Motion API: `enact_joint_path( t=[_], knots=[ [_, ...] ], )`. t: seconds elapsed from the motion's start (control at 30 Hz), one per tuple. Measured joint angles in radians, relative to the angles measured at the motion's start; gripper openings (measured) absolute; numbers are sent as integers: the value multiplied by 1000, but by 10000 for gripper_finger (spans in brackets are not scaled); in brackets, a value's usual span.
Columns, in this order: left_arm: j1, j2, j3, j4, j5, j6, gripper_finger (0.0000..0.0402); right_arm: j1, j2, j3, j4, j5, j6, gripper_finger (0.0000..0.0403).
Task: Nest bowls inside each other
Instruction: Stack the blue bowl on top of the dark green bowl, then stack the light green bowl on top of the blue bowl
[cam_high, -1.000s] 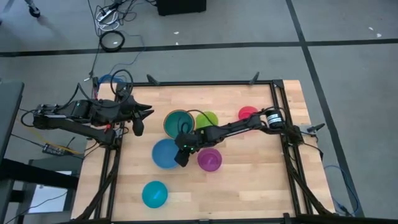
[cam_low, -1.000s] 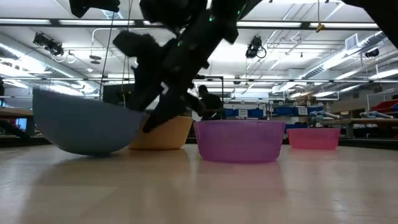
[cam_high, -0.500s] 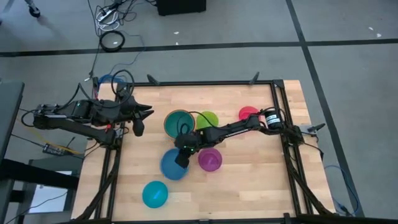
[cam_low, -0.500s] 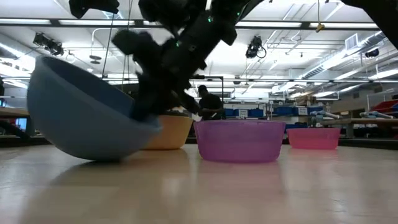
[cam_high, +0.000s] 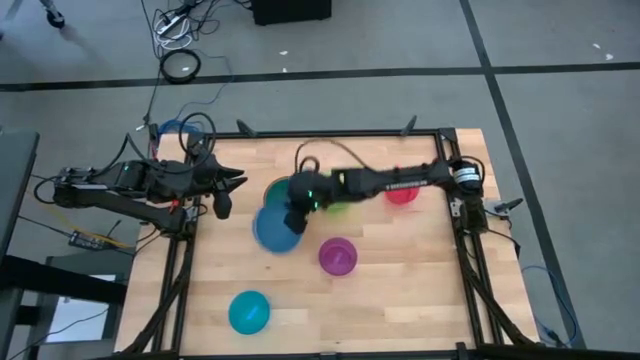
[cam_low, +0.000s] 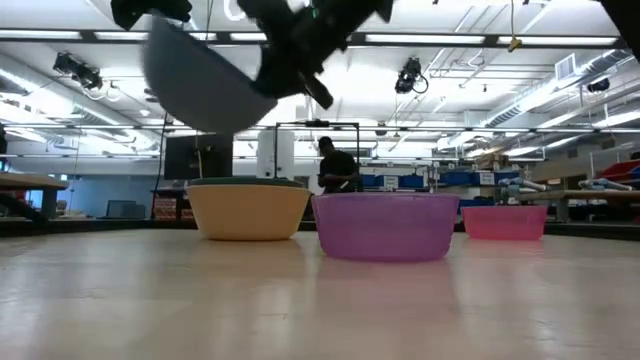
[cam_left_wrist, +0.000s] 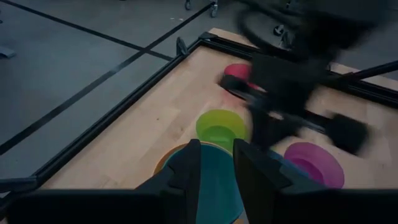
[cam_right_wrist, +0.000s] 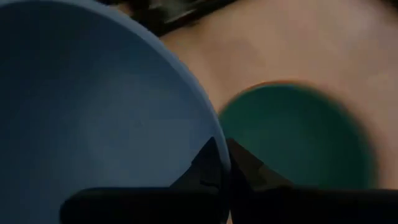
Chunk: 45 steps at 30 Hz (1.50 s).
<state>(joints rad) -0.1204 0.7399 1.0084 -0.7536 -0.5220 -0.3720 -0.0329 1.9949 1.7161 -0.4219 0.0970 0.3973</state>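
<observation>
My right gripper (cam_high: 292, 217) is shut on the blue bowl (cam_high: 268, 230), which hangs tilted in the air (cam_low: 200, 85) beside and above the orange bowl (cam_low: 250, 210). That orange bowl (cam_high: 282, 187) holds a dark teal bowl (cam_right_wrist: 298, 137) and stands on the table. The lime green bowl (cam_high: 338, 193) is partly hidden under my right arm. The pink-red bowl (cam_high: 403, 192), the purple bowl (cam_high: 338, 256) and the cyan bowl (cam_high: 248, 312) stand apart on the table. My left gripper (cam_high: 224, 200) waits open at the table's left edge. My right gripper pinches the blue bowl's rim (cam_right_wrist: 214, 140), one finger inside the bowl and one outside. The fingers slant down from the table's right side. The bowl is lifted clear of the table and tilted, its bottom (cam_low: 215, 115) facing down toward the near left.
The black frame rail (cam_high: 440, 150) runs around the wooden table top. Bare wood lies between the purple bowl and the cyan bowl and along the near right part of the table. My right arm (cam_high: 390, 183) stretches across the lime green bowl.
My right gripper has taken hold of the blue bowl's rim, tipped the bowl up on its side on the table, then raised it clear. Gripper and bowl have gone up and toward the far edge, nearer the orange bowl.
</observation>
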Motion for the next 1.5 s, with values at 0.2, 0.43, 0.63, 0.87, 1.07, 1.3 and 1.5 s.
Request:
enact_joint_path(
  t=[0.2, 0.43, 0.63, 0.87, 1.07, 1.3, 1.5],
  knots=[
    [0, 0, 0, -1, 0, 0, 103, -123, 20, -2, -17, -11, -41, 0],
    [0, 0, 0, -1, -1, 3, 103, -193, 51, -2, -68, -57, -59, 5],
    [0, 5, 0, -3, -2, 2, 103, -183, 64, -2, -87, -75, -81, 65],
    [0, 32, 0, -9, -2, 1, 103, -173, 64, -1, -115, -28, -61, 147],
    [0, 45, 0, -11, -2, 1, 103, -145, 59, -2, -49, 164, -108, 158],
    [0, 47, 0, -9, -2, 2, 103, -117, 58, -1, 141, 249, -190, 148],
    [0, 47, 0, -8, -2, 3, 103, -124, 80, 1, 127, 249, -164, 136]
  ],
)
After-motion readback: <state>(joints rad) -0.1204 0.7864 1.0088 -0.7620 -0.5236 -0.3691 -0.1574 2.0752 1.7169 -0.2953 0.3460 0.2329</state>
